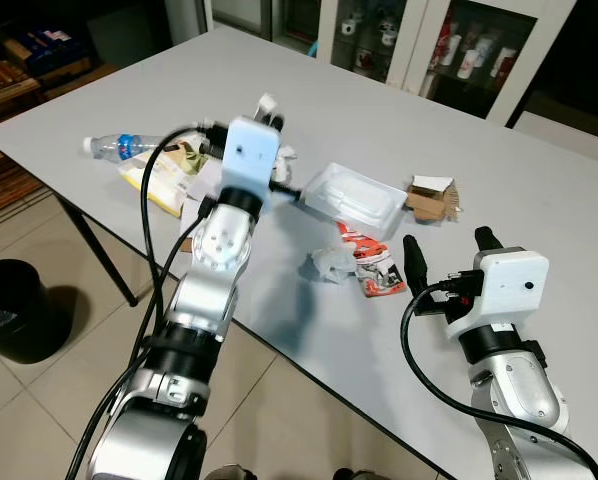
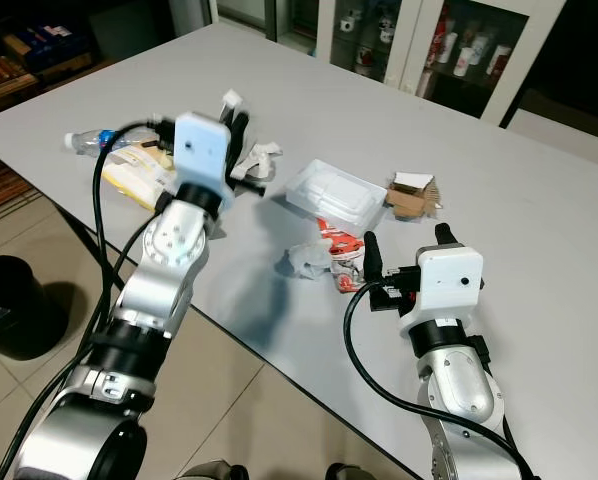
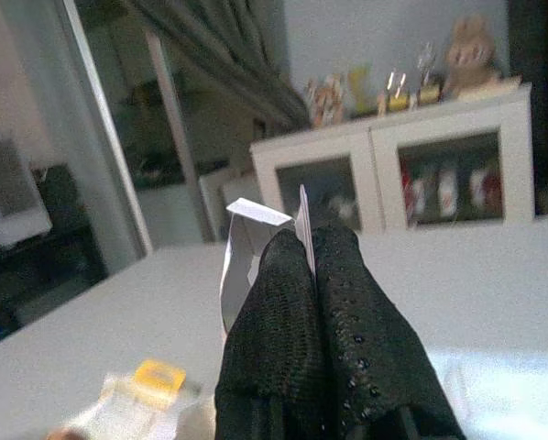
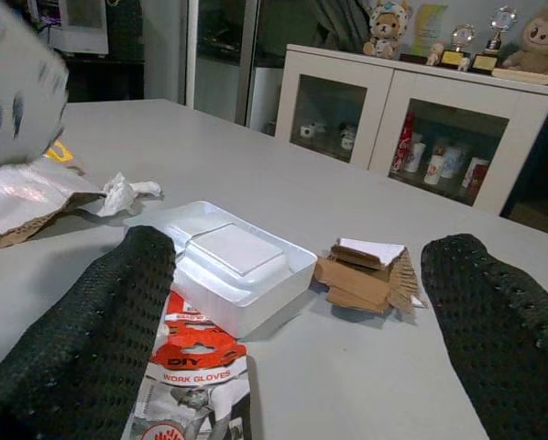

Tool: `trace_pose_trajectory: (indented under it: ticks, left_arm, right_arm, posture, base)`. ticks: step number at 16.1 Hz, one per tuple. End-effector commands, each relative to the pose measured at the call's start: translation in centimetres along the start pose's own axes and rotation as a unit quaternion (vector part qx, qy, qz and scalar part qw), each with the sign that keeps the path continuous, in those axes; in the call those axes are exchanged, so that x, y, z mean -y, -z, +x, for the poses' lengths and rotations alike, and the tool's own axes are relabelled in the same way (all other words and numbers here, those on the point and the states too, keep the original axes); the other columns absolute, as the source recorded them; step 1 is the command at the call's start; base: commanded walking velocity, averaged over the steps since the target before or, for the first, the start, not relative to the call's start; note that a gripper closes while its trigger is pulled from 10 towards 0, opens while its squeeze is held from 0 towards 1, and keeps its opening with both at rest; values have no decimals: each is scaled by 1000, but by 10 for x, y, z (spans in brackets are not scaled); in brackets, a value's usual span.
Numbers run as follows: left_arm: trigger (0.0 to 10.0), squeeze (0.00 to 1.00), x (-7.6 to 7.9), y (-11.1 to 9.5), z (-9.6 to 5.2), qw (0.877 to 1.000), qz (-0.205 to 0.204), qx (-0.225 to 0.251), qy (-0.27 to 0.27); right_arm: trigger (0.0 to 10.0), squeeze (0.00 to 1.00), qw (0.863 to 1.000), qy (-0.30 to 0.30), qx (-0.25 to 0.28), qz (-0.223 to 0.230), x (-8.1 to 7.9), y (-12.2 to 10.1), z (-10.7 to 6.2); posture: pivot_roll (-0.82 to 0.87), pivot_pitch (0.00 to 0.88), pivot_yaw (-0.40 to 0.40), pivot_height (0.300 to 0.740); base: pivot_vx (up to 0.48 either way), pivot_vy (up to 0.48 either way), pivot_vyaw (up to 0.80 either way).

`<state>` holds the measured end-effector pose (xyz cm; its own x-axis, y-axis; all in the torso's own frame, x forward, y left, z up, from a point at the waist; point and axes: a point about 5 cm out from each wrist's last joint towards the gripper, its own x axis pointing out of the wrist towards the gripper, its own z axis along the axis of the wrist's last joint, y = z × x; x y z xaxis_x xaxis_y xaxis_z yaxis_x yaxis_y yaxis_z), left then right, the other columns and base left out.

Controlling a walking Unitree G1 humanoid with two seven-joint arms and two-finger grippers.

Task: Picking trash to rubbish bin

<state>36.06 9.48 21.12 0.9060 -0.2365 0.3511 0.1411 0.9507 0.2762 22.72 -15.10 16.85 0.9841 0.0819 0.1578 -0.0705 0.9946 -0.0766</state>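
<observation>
- The left gripper (image 1: 269, 108), raised above the counter (image 1: 539, 190), has its fingers (image 3: 283, 312) clenched on a thin white paper scrap (image 3: 246, 257).
- The bin (image 1: 9, 310), a dark round tub, stands on the floor off the counter's left edge, well apart from that gripper and on the left arm's side; the carry likely swings left and down.
- The right gripper (image 1: 447, 250) hovers released, its fingers pointing level out past a glossy red glove packet (image 4: 196, 376).
- Other trash on the counter: a white foam tray (image 1: 354, 198), torn cardboard (image 1: 431, 200), a crumpled tissue (image 1: 324, 265), a clear bottle (image 1: 124, 147).
</observation>
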Motion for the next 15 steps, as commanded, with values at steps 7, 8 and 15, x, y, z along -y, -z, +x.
trace_pose_trajectory:
  ticks: [7, 8, 15]
  left_arm:
    - [0, 0, -13, 20, -10, 998, 41, -30, -37]
    - [0, 0, -15, 20, -11, 998, 43, -31, -39]
    - [0, 0, -21, 36, -31, 995, 16, -94, 20]
  right_arm:
    - [10000, 0, 999, -3, -40, 6, 1, 22, -4]
    - [10000, 0, 999, -8, -53, 9, 2, 29, -2]
    - [10000, 0, 992, -58, -109, -13, 11, 57, 22]
  posture:
    - [101, 116, -43, 740]
    - [101, 116, -43, 740]
    - [214, 194, -37, 740]
  base:
    - [0, 0, 0]
    - [0, 0, 0]
    - [0, 0, 0]
